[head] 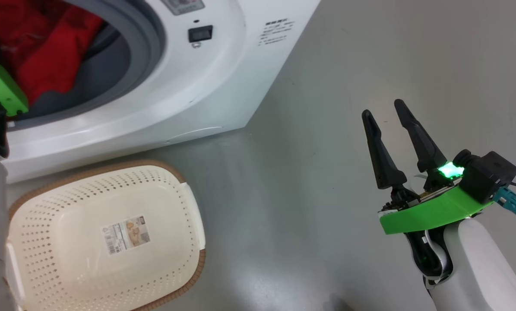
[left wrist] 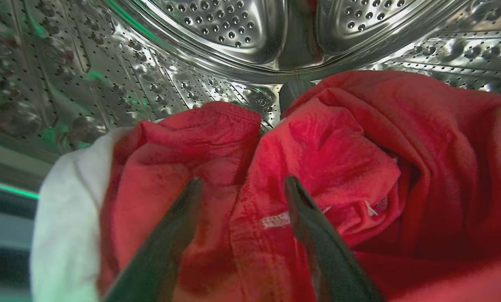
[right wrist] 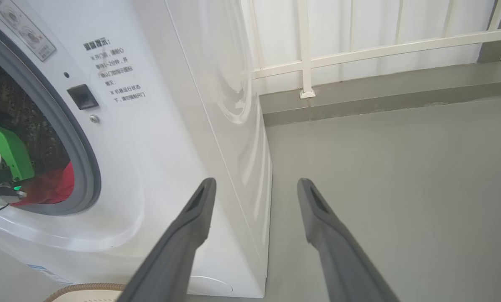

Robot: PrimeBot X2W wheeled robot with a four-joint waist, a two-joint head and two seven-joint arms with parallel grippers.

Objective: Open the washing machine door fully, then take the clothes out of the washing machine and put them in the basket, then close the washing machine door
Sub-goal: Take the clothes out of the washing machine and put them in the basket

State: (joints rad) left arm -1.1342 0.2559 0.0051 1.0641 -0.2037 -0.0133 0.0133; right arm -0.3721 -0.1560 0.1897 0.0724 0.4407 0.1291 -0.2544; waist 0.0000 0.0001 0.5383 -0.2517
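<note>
Left arm reaches into the big white front-loading washing machine (head: 223,90). The left gripper (left wrist: 242,182) has its fingers apart, tips straddling a fold of the crumpled bright red clothes (left wrist: 338,138) in the perforated steel drum (left wrist: 216,25). Right gripper (head: 383,108) is spread wide and empty over the grey floor (head: 309,181), well right of the cream perforated plastic basket (head: 175,203). Head view cuts the left arm at the frame edge, and its fingers are hard to make out there.

Washing machine (head: 223,86), white front-loader, is standing w/ mouth open, grey gasket (head: 150,47) showing. Clothes (left wrist: 325,155), red w/ white trim, are lying bunched in its steel drum (left wrist: 216,25). Basket (head: 171,203), cream perforated w/ brown rim, is sitting upright just in front, paper label (head: 126,234) inside.
</note>
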